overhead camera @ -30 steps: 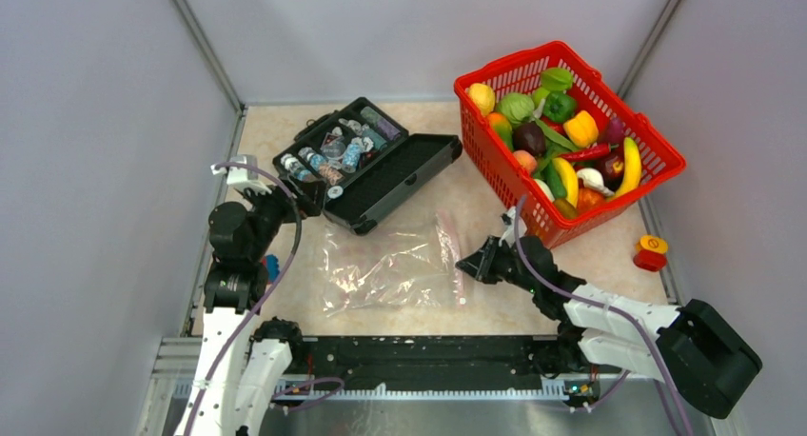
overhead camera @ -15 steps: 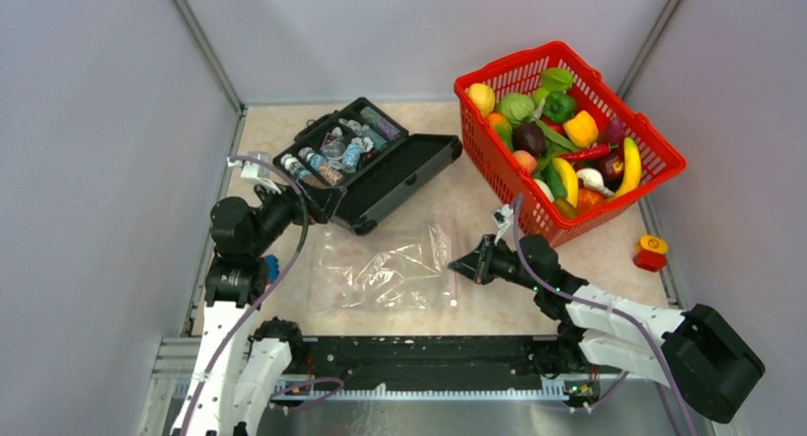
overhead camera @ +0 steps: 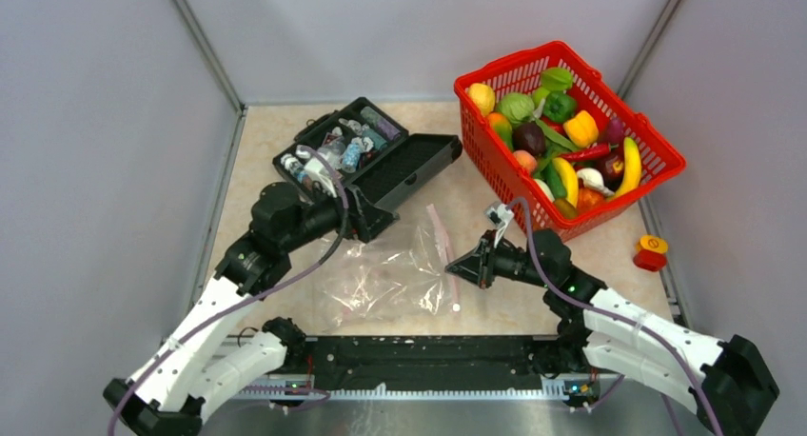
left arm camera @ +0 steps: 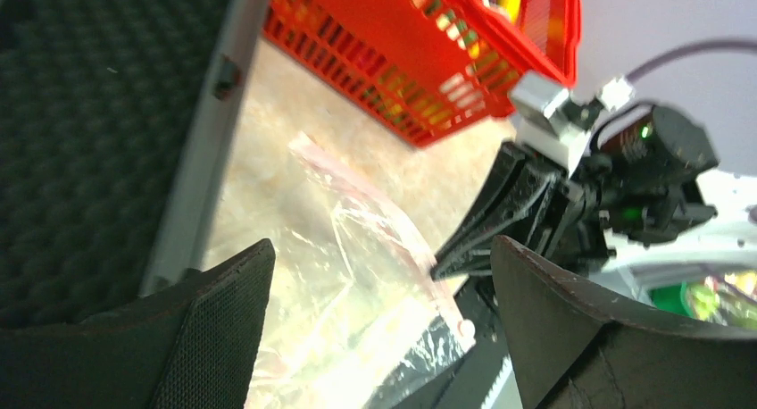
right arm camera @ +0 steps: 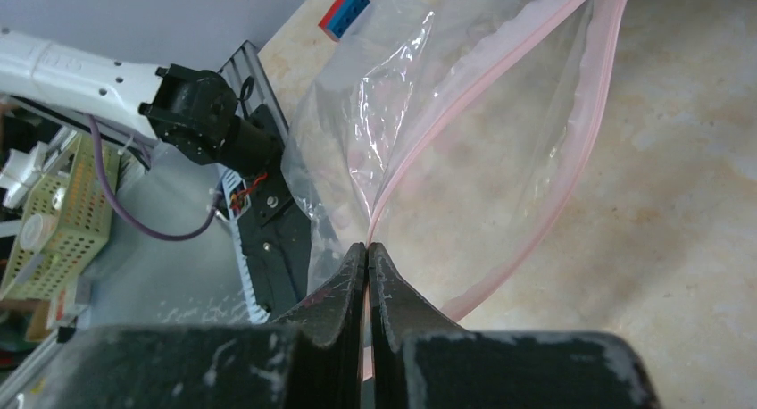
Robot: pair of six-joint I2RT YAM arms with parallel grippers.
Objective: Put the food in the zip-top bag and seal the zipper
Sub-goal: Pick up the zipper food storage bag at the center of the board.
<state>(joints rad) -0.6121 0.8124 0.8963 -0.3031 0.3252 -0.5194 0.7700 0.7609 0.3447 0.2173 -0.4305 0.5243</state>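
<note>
Pinching the zipper (overhead camera: 442, 241), our right gripper (right arm camera: 366, 248) lifts the one zip-top bag's (overhead camera: 381, 274) lip.
Our left gripper (left arm camera: 382, 244), jaws wide, has swung in toward it.

Table (overhead camera: 609, 247) with zip-top bag (overhead camera: 381, 276), basket (overhead camera: 490, 155), case (overhead camera: 409, 169)

A small enclosed work booth seen from above. Three plain, pale grey wall panels, one at the back (overhead camera: 428, 27), one on the left (overhead camera: 95, 169) and one on the right (overhead camera: 742, 74), meet at two slanting silver metal corner strips (overhead camera: 202, 41). They surround a beige, marble-patterned tabletop (overhead camera: 428, 122). Along its near edge runs a black metal rail (overhead camera: 428, 355), with a brushed silver metal sheet (overhead camera: 428, 417) below it. Lighting is soft and even, with only faint shadows.
</note>
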